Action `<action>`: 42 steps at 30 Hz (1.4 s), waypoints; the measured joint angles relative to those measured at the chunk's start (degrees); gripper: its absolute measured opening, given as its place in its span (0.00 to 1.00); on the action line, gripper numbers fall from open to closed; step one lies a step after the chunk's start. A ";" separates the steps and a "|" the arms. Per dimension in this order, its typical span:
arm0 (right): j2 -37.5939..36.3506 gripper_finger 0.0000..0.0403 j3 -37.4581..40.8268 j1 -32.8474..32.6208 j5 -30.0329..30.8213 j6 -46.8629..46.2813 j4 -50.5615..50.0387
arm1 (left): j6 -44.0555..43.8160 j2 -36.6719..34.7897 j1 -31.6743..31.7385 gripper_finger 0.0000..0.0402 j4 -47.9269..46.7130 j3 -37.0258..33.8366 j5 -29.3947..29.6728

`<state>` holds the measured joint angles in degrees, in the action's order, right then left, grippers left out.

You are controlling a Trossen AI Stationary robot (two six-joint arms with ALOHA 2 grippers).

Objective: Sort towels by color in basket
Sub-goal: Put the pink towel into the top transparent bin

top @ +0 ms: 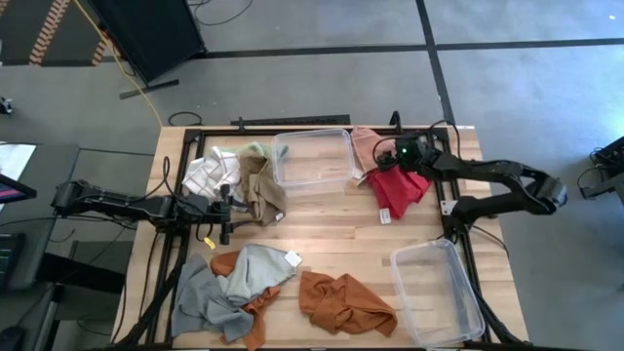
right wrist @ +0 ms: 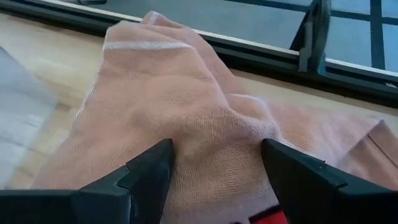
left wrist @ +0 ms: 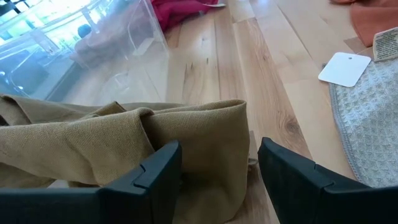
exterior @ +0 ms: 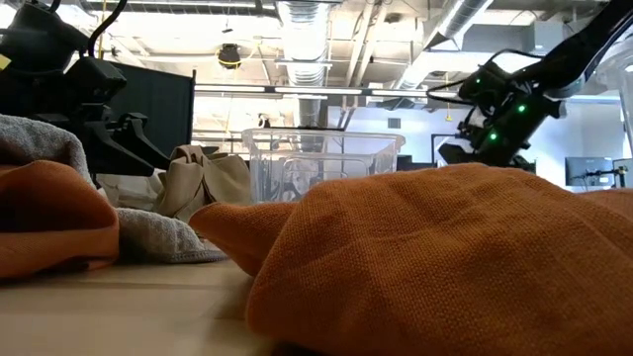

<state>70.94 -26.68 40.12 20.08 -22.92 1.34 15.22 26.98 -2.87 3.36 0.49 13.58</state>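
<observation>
Towels lie in three groups on the wooden table. At the far left are a white-checked towel (top: 208, 173), a pale green towel (top: 255, 150) and a tan towel (top: 263, 188). At the far right a pink towel (top: 365, 144) lies beside a red towel (top: 400, 187). Near the front lie grey towels (top: 226, 292) and rust orange towels (top: 346, 304). My left gripper (left wrist: 217, 158) is open at the tan towel's (left wrist: 124, 137) folded end. My right gripper (right wrist: 217, 158) is open, its fingers on either side of a hump of the pink towel (right wrist: 186, 106). My left gripper comes level from the table's left. The tan towel's folded end (left wrist: 211, 143) lies in the gap beside one finger (left wrist: 155, 177); I cannot tell whether they touch. My right gripper slants down over the pink towel's hump (right wrist: 217, 143); I cannot tell whether its fingers (right wrist: 149, 171) touch it.
A clear plastic bin (top: 314, 158) stands at the far middle between the two far groups. A second clear bin (top: 437, 291) stands at the near right. A white tag (left wrist: 345, 67) lies on the wood by the grey towel. Bare wood shows in the table's middle.
</observation>
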 joint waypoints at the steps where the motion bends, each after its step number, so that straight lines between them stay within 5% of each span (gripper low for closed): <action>1: 0.78 0.71 0.00 -0.03 0.02 0.00 0.94 | 0.00 0.01 0.01 0.51 0.00 0.00 0.00; 9: 6.54 0.57 0.00 -0.64 0.04 -0.70 4.05 | 0.00 0.00 0.02 0.51 0.00 0.00 0.00; 18: 4.78 0.10 0.00 -5.22 0.08 1.80 6.47 | 0.00 0.02 0.00 0.51 0.00 0.00 -0.01; 31: -9.45 0.08 -0.02 -11.65 1.28 3.69 5.17 | 0.00 0.02 0.01 0.51 0.00 0.00 -0.01; 42: -21.73 0.08 -0.02 -18.44 9.26 8.22 3.38 | 0.00 0.01 0.01 0.51 0.00 0.00 -0.01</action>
<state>49.20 -26.70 21.69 29.34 -14.70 4.72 15.22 26.99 -2.86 3.36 0.49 13.57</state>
